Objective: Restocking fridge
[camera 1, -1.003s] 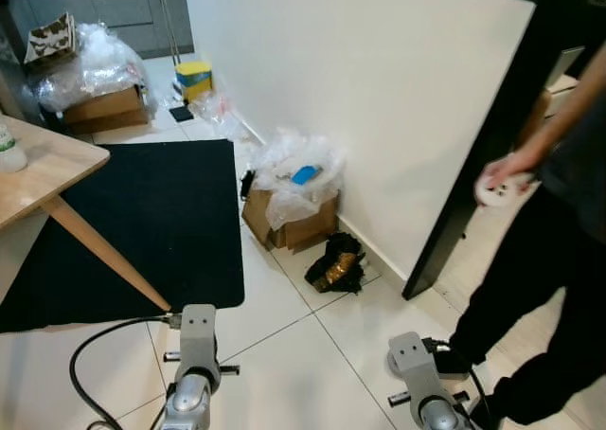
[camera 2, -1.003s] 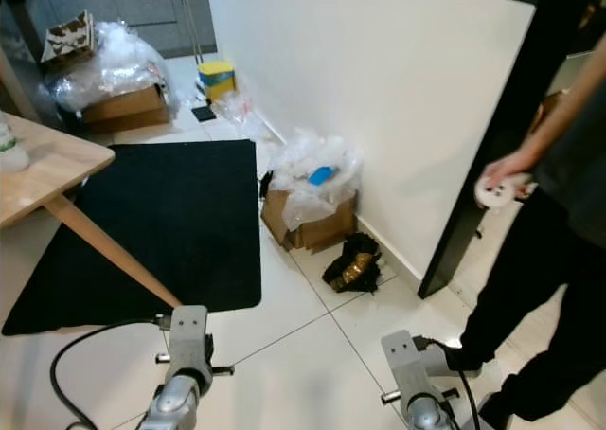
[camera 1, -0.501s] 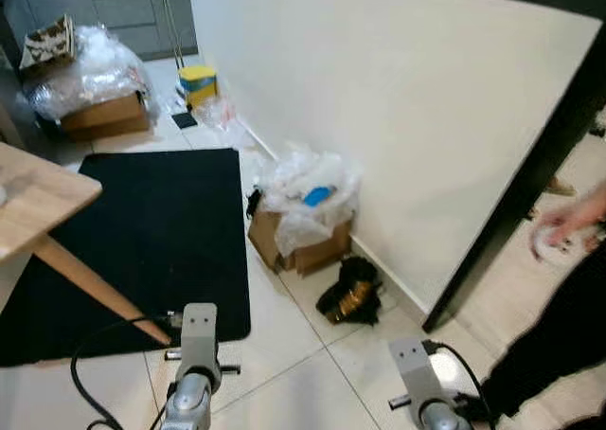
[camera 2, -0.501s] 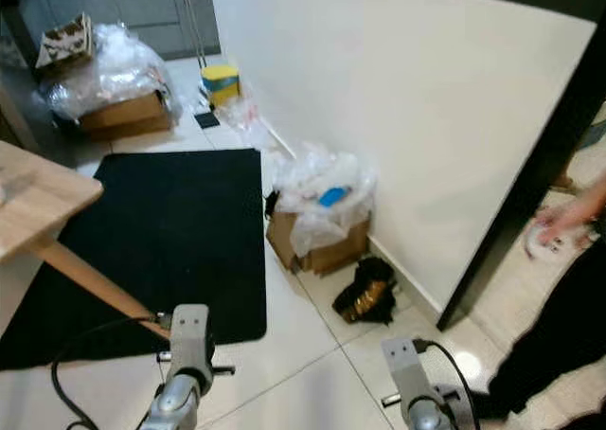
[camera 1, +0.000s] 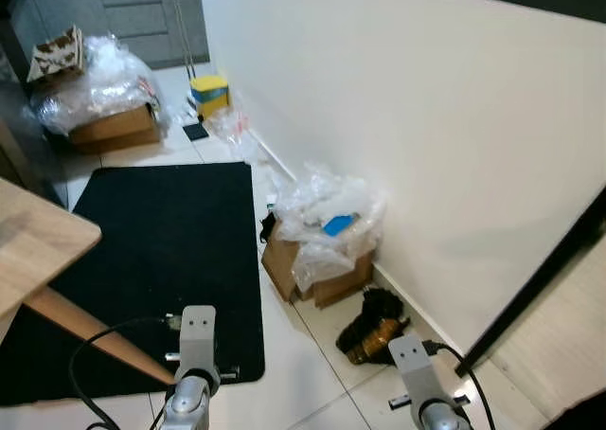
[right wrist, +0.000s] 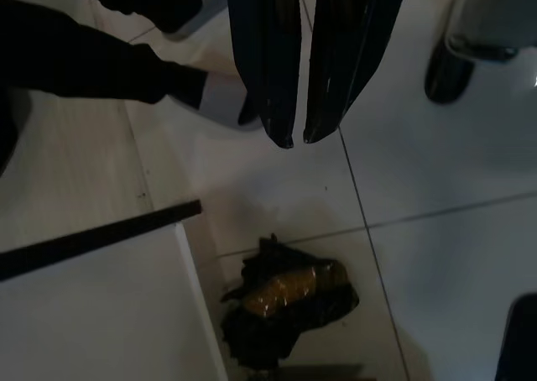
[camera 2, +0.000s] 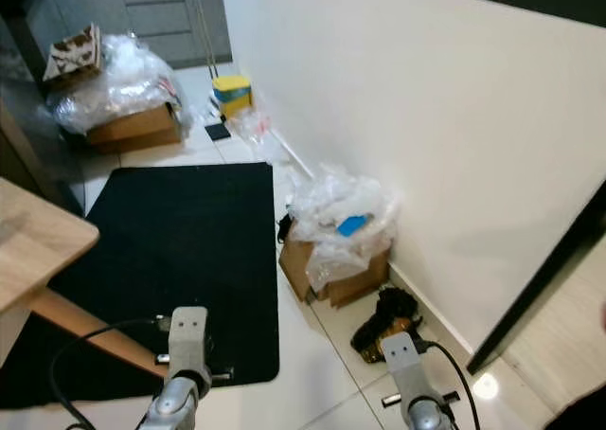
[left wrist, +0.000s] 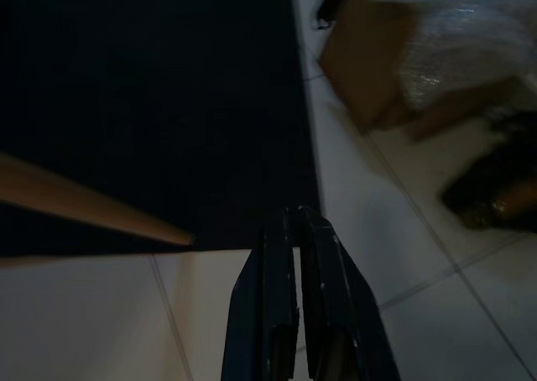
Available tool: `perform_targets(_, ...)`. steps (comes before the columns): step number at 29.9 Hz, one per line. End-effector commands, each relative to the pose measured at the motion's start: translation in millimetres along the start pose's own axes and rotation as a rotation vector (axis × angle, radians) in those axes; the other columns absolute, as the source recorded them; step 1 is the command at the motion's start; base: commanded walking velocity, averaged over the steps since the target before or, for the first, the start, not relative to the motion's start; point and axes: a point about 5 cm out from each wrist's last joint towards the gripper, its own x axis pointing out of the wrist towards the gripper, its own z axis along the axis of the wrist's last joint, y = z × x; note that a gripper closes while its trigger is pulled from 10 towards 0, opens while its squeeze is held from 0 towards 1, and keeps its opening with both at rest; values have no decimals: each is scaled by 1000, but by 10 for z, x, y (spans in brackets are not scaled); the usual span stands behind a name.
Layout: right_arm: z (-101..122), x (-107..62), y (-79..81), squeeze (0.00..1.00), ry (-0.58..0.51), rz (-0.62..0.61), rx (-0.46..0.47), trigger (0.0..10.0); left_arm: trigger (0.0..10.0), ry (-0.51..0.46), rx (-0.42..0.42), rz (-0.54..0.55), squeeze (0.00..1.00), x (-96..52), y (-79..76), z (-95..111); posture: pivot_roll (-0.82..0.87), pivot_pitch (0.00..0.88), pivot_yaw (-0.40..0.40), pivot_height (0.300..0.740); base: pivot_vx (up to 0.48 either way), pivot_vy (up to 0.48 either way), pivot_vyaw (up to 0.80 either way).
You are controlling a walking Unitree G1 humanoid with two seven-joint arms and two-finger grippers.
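Both arms hang low over the white tile floor; their silver wrists, the left wrist [camera 1: 197, 331] and the right wrist [camera 1: 409, 356], stand at the bottom of the head views. My left gripper [left wrist: 295, 221] is shut and holds nothing, above the edge of a black mat [left wrist: 151, 104]. My right gripper [right wrist: 298, 138] is shut with nothing in it, above bare tiles near a crumpled black and gold bag [right wrist: 285, 301]. No fridge or groceries can be made out.
A white wall [camera 1: 426, 117] ends in a black edge [camera 1: 540, 288] at the right. A cardboard box of plastic wrap [camera 1: 322, 236] stands at its foot, another box [camera 1: 104, 117] and a yellow tub [camera 1: 210, 94] farther off. A wooden table corner [camera 1: 38, 250] juts in left. A person's dark legs [right wrist: 101, 62] are close.
The whole view has swung left and forward: the person with a white object has slid out at the right, and the table now shows less. Both arms still hang idle.
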Motion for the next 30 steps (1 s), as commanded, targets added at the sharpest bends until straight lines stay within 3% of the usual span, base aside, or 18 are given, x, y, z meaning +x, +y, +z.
perform_targets(1, -27, -5, -10, 0, 9, -2, -1, 10000, 10000, 12, 9, -19, 0, -8, -55, -22, -55, 0, -5, 740, 375, 0, 0)
perform_targets(15, -11, -1, -3, 0, 8, 1, 13, 10000, 10000, 12, 7, -13, 0, -5, -39, -19, -51, 0, -9, 740, 380, 0, 0)
perform_targets(22, -27, -2, -26, 0, 16, -8, 49, 10000, 10000, 11, 9, -14, 0, -5, -48, -17, -53, 0, -5, 740, 379, 0, -702)
perform_targets(30, -31, -3, -31, 0, 14, -12, 33, 10000, 10000, 12, 11, -16, 0, -3, -45, -15, -57, 0, -2, 740, 379, 0, 0)
